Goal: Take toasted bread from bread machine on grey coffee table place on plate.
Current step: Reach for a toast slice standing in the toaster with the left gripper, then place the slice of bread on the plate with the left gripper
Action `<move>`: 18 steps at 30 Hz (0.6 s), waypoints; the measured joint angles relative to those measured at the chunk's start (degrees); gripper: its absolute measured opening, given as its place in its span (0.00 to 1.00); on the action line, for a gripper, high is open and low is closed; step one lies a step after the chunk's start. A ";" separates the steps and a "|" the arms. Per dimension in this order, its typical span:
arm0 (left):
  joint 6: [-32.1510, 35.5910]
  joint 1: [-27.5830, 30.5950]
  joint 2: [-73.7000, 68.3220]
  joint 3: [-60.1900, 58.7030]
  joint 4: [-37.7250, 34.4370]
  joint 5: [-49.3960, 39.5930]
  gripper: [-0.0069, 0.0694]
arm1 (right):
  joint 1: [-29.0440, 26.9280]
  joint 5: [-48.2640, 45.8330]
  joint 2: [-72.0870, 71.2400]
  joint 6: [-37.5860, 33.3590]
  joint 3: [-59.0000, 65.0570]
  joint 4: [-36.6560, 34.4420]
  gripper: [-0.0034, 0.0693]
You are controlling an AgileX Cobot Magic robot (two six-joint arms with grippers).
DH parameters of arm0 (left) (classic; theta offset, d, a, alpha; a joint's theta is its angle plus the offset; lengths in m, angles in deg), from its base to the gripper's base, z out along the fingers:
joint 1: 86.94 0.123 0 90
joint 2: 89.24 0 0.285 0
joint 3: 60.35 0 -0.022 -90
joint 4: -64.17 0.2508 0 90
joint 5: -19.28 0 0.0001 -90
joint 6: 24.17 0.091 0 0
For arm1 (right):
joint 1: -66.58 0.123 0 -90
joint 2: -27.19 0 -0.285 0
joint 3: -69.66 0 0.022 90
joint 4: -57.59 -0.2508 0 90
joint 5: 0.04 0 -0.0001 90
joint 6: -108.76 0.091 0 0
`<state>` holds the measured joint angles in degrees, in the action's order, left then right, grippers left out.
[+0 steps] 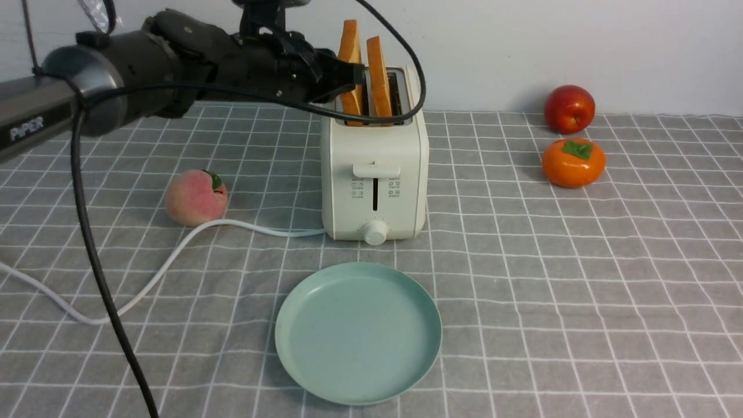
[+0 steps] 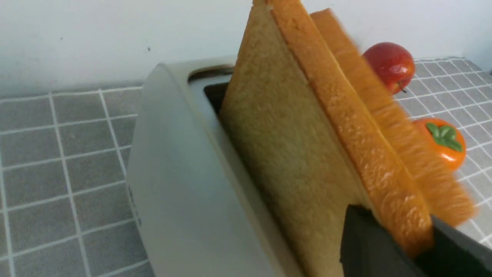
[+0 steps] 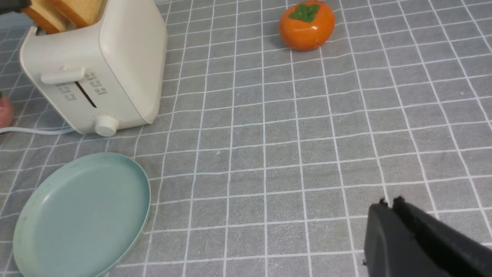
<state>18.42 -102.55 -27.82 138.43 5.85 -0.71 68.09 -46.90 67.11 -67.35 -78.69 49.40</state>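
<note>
The cream-white bread machine point(image 1: 374, 174) stands mid-table on the grey coffee table point(image 1: 580, 290). Two slices of toasted bread stand in its slots. My left gripper point(image 1: 354, 78) is shut on the left slice point(image 1: 349, 43), which stands a little higher than the right slice point(image 1: 378, 75). In the left wrist view the black fingers point(image 2: 369, 246) clamp that slice's orange crust point(image 2: 369, 161), with my left gripper point(image 2: 399, 234) around it. The mint-green plate point(image 1: 358, 331) lies in front of the bread machine, with nothing on it. My right gripper point(image 3: 390, 202) is shut and empty above the checked cloth, out of the front view.
A peach point(image 1: 195, 197) sits left of the bread machine beside its white cord point(image 1: 174, 255). A red apple point(image 1: 569, 108) and an orange persimmon point(image 1: 573, 162) sit at the back right. The left arm's black cable hangs over the table's left side.
</note>
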 joint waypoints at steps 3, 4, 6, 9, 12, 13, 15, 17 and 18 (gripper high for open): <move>-9.76 1.61 8.04 0.34 5.06 -6.26 0.20 | 0.00 0.00 0.00 0.00 0.00 0.00 0.07; -13.50 2.52 10.59 0.58 7.12 -9.62 0.20 | 0.00 0.00 0.00 0.00 0.00 0.00 0.07; -18.06 3.83 13.98 0.77 10.48 -14.84 0.20 | 0.00 0.00 0.00 0.00 0.00 0.00 0.08; -24.64 5.83 19.39 1.02 18.28 -29.30 0.20 | 0.00 0.00 0.00 0.00 0.00 0.00 0.08; -25.62 6.11 20.47 -1.19 19.77 -41.36 0.20 | 0.00 0.00 0.00 0.00 0.00 0.00 0.08; -25.62 6.11 20.47 -1.50 19.75 -41.91 0.20 | 0.00 0.00 0.00 0.00 0.00 0.00 0.08; -24.50 6.06 20.47 -6.47 18.17 -45.43 0.20 | 0.00 0.00 0.00 0.00 0.00 0.00 0.09; -21.84 6.06 20.33 -11.60 15.38 -45.18 0.20 | 0.00 0.00 0.00 0.00 0.00 0.00 0.09; -20.24 6.12 20.23 -14.53 13.32 -44.31 0.20 | 0.00 0.00 0.00 0.00 0.00 -0.06 0.09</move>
<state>-1.82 -96.43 -7.60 123.90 19.17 -45.02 68.09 -46.90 67.11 -67.35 -78.69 49.34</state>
